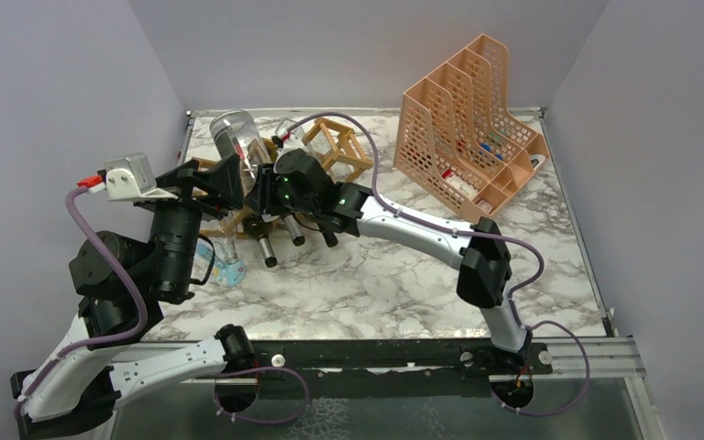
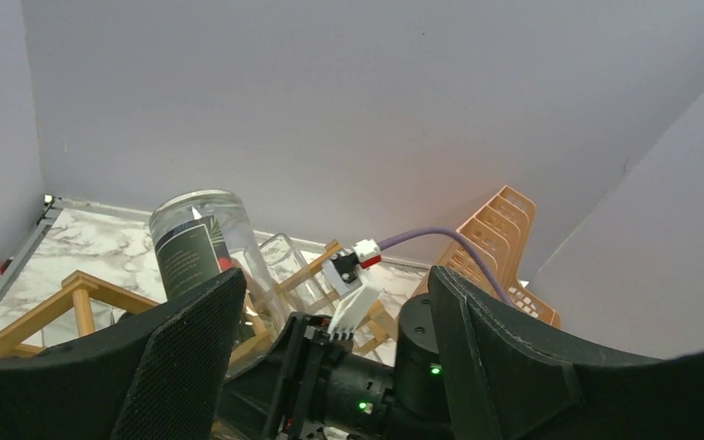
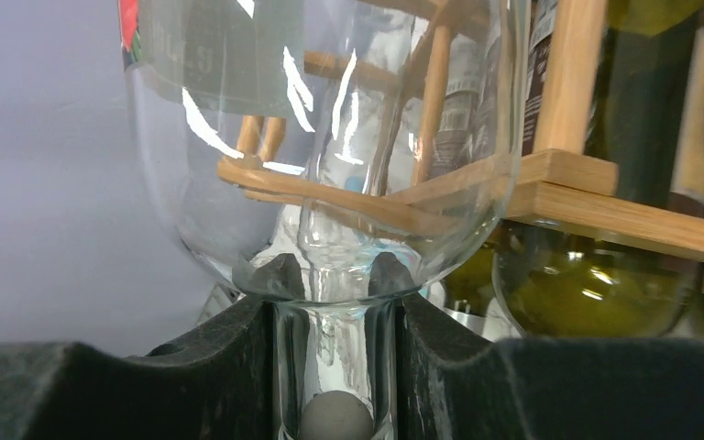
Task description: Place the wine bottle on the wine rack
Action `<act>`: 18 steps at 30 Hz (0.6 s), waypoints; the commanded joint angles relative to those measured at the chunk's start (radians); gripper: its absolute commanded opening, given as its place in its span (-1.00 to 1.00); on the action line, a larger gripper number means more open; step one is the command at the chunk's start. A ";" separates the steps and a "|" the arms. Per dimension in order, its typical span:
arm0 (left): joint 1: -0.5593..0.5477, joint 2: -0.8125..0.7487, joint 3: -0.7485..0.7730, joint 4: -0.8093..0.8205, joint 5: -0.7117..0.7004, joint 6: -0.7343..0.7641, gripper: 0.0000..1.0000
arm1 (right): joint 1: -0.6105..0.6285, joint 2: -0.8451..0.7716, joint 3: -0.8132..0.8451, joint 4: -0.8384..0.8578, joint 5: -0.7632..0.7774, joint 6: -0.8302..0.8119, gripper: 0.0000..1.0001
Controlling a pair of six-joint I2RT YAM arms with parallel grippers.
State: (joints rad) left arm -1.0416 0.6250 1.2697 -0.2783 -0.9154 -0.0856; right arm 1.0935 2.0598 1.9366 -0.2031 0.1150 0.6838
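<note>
The wine bottle (image 1: pixel 236 137) is clear glass with a dark label, raised and tilted at the table's back left. My right gripper (image 1: pixel 264 179) is shut on its neck; in the right wrist view the neck (image 3: pixel 335 357) sits between both fingers, and the gripper (image 3: pixel 335 330) is below the bottle's shoulder. The wooden wine rack (image 1: pixel 341 147) stands right behind it and also shows in the right wrist view (image 3: pixel 568 197). My left gripper (image 1: pixel 227 181) is open beside the bottle. In the left wrist view the gripper (image 2: pixel 335 339) frames the right arm's wrist, with the bottle (image 2: pixel 197 243) beyond.
Several dark and green bottles lie in the rack, necks pointing forward (image 1: pixel 264 249); one green bottle (image 3: pixel 587 284) is close to the clear one. A peach mesh file holder (image 1: pixel 472 137) stands at the back right. A small light-blue object (image 1: pixel 229 270) lies by the left arm.
</note>
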 commanded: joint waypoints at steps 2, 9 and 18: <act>0.003 -0.029 0.011 -0.031 -0.036 -0.014 0.56 | 0.024 0.039 0.151 0.221 0.045 0.112 -0.98; 0.003 -0.036 0.000 -0.037 -0.058 -0.020 0.56 | 0.038 0.092 0.174 0.191 0.070 0.209 -0.90; 0.003 -0.040 -0.003 -0.044 -0.054 -0.028 0.57 | 0.038 0.079 0.132 0.140 0.092 0.256 -0.25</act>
State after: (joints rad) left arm -1.0416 0.5957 1.2694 -0.3122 -0.9543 -0.1101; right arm 1.1305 2.1883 2.0247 -0.2268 0.1272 0.9276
